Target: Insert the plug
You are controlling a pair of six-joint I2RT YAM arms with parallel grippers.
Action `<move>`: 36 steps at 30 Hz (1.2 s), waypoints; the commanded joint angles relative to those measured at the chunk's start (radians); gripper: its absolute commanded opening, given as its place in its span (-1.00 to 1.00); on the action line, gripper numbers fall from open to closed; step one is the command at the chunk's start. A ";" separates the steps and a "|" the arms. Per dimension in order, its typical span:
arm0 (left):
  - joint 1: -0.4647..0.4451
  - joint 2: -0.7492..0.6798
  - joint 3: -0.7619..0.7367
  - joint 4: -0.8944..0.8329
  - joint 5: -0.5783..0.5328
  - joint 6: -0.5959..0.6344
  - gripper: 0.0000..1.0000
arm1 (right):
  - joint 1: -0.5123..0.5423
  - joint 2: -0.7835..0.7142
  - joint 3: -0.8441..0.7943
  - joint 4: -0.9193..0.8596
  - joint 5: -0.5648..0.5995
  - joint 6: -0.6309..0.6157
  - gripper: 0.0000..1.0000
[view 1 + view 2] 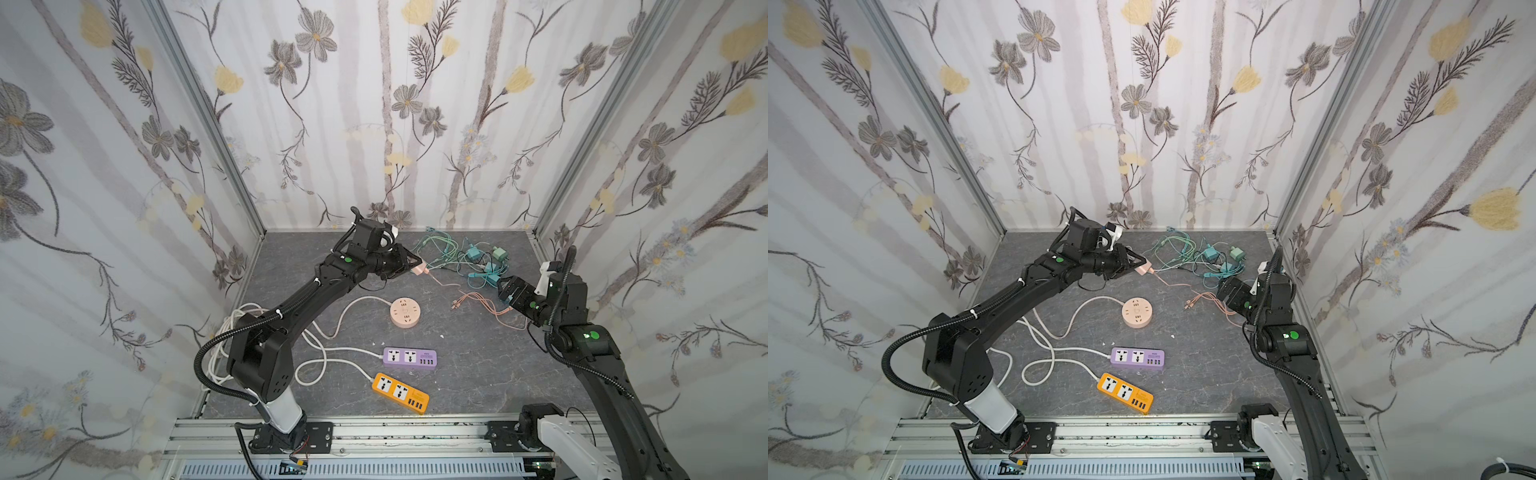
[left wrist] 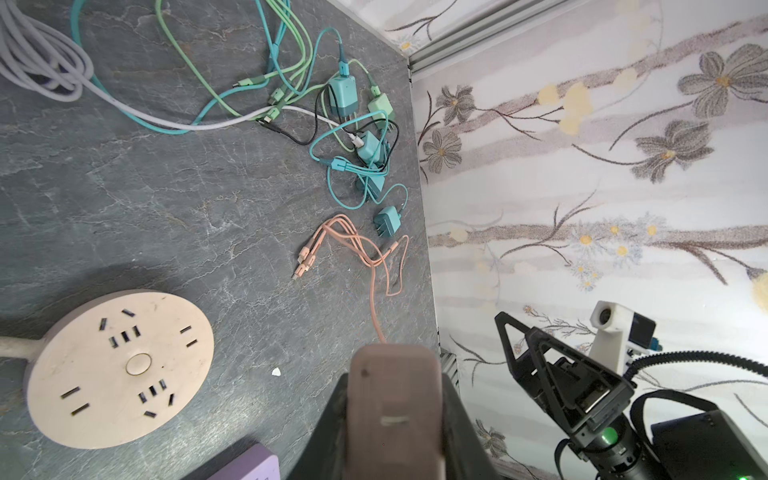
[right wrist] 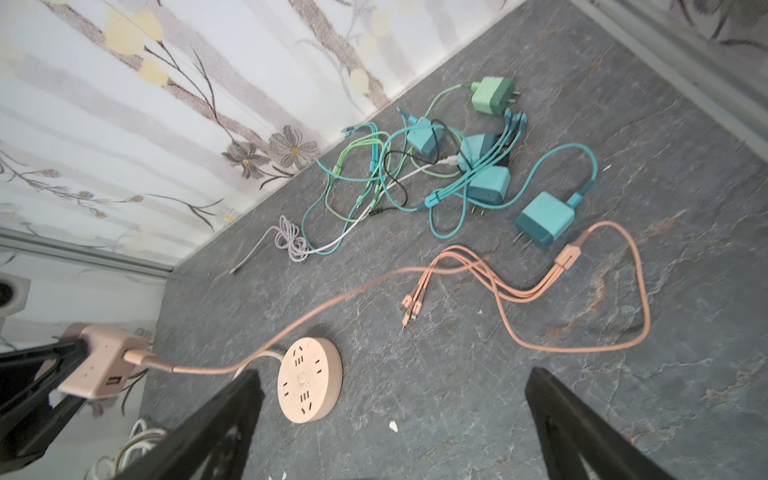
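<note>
Left fingers [image 1: 417,263]: pinching the square pink plastic plug [image 3: 102,365], raised off the grey stone-look worktop [image 1: 465,374], behind the round pink socket hub [image 1: 405,312].
Right fingers [image 1: 504,289]: spread wide, empty, right of that hub.

Three strips are lying on the table [image 1: 478,374]: a round strip [image 1: 405,312] near the middle, a purple strip [image 1: 410,358] and an orange strip [image 1: 400,392] toward six o'clock. Six plugs are showing: four teal plugs [image 3: 424,135] [image 3: 478,149] [image 3: 490,185] [image 3: 544,222], one green plug [image 3: 492,95] and one pink plug [image 3: 104,361], the loose five clustering at two o'clock (their tangled cables [image 3: 434,200] are defying a count). One pink cable [image 3: 568,257] is ending in three tips.
</note>
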 commanded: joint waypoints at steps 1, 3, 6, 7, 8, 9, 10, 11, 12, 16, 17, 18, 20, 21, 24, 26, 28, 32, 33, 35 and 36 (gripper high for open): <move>0.002 0.010 -0.021 0.100 0.020 -0.057 -1.00 | 0.005 -0.012 -0.102 0.277 -0.263 0.139 0.99; 0.002 0.013 -0.043 0.158 0.035 -0.094 -1.00 | 0.017 0.014 -0.160 0.430 -0.373 0.234 0.99; 0.002 0.021 -0.066 0.253 0.054 -0.158 -1.00 | 0.075 0.068 -0.183 0.547 -0.434 0.283 0.99; 0.002 0.026 -0.072 0.280 0.063 -0.176 -1.00 | 0.099 0.085 -0.178 0.563 -0.439 0.284 0.98; 0.001 0.029 -0.077 0.304 0.069 -0.190 -1.00 | 0.119 0.099 -0.181 0.591 -0.442 0.293 0.99; 0.001 0.032 -0.083 0.328 0.075 -0.208 -1.00 | 0.140 0.114 -0.190 0.636 -0.443 0.314 0.98; -0.001 0.035 -0.085 0.343 0.082 -0.218 -1.00 | 0.154 0.133 -0.200 0.697 -0.453 0.338 0.97; -0.002 0.036 -0.083 0.346 0.085 -0.221 -1.00 | 0.168 0.150 -0.209 0.756 -0.468 0.359 0.96; -0.005 0.036 -0.081 0.346 0.087 -0.224 -1.00 | 0.179 0.173 -0.215 0.815 -0.482 0.384 0.94; -0.005 0.034 -0.118 0.449 0.104 -0.311 -1.00 | 0.218 0.242 -0.227 1.043 -0.496 0.488 0.87; -0.005 0.034 -0.131 0.486 0.107 -0.340 -1.00 | 0.226 0.258 -0.225 1.087 -0.497 0.512 0.86; -0.005 0.035 -0.140 0.520 0.111 -0.369 -1.00 | 0.233 0.276 -0.218 1.124 -0.496 0.535 0.84; -0.008 0.038 -0.145 0.556 0.116 -0.401 -1.00 | 0.247 0.318 -0.202 1.195 -0.489 0.589 0.79; -0.009 0.037 -0.145 0.562 0.115 -0.402 -1.00 | 0.253 0.343 -0.197 1.236 -0.482 0.621 0.76; -0.013 0.028 -0.144 0.571 0.113 -0.398 -1.00 | 0.265 0.412 -0.179 1.288 -0.447 0.703 0.59; -0.013 0.026 -0.144 0.573 0.119 -0.403 -1.00 | 0.273 0.448 -0.177 1.346 -0.421 0.737 0.55; -0.014 0.028 -0.142 0.579 0.129 -0.408 -1.00 | 0.274 0.481 -0.157 1.379 -0.415 0.749 0.54; -0.015 0.024 -0.141 0.584 0.139 -0.414 -1.00 | 0.276 0.539 -0.118 1.457 -0.424 0.791 0.38; -0.015 0.021 -0.139 0.585 0.141 -0.414 -1.00 | 0.275 0.552 -0.112 1.475 -0.426 0.798 0.27; -0.015 0.018 -0.138 0.585 0.142 -0.410 -1.00 | 0.276 0.567 -0.102 1.477 -0.425 0.800 0.04; -0.014 0.017 -0.140 0.586 0.143 -0.409 -1.00 | 0.276 0.570 -0.100 1.477 -0.425 0.799 -0.04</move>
